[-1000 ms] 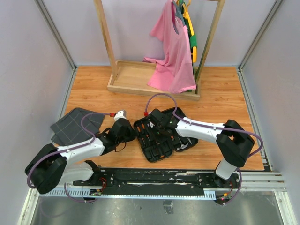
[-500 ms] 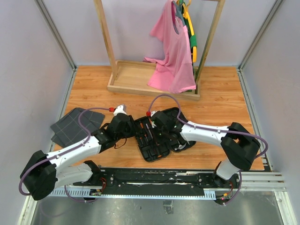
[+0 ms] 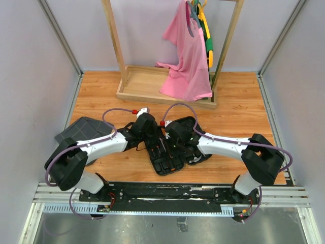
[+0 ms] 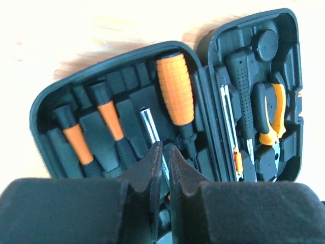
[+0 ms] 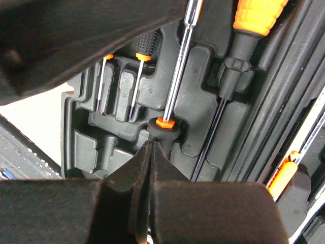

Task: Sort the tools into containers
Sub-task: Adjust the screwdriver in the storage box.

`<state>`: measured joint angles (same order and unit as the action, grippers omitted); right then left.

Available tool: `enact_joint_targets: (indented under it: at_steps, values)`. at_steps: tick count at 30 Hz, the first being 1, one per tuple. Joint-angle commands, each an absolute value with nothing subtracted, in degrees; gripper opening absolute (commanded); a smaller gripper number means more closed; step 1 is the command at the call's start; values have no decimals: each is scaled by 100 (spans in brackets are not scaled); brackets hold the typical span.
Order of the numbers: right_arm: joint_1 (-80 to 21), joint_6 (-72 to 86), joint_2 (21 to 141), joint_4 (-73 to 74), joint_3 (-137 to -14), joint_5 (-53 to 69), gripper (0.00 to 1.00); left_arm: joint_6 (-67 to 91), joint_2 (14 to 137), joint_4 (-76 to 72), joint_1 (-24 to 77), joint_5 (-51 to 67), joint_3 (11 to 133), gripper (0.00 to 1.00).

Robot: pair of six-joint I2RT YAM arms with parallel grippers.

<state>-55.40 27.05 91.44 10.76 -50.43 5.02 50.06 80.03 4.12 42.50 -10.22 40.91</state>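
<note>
The black tool case lies open on the wooden table, with tools in its moulded slots. In the left wrist view its left half holds a fat orange-handled screwdriver, two slimmer ones and a steel shaft. The right half holds pliers and a black dotted handle. My left gripper hovers over that shaft, its jaws a narrow slit apart with nothing in them. My right gripper is shut, its tips against the black collar of the steel-shafted screwdriver.
A dark grey grid-patterned fabric lies left of the case. At the back stands a wooden rack with a pink shirt hanging on it. Both wrists crowd together above the case. Grey walls close in the sides.
My left arm has swung right, from beside the case to over its left half. Its jaws widened, then narrowed again. The right gripper stayed shut in the case and barely moved.
</note>
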Motion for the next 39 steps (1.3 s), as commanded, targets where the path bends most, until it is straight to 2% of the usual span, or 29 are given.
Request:
enact_joint_targets:
  at_steps: [1,7,22,39]
  values:
    - [-5651,2644,9733,2783,-4351,185,1,5013,8400,337,4228,-910,4532,11]
    - [-5651,2681,9710,2765,-4356,144,1,5001,8778,377,4163,-895,4673,5]
    - [-5656,2709,9734,2714,-4331,141,1,4909,9134,439,3955,-939,4819,4]
    - [-5652,2760,9699,2561,-4185,166,1,4922,8706,885,3955,-1088,4830,15]
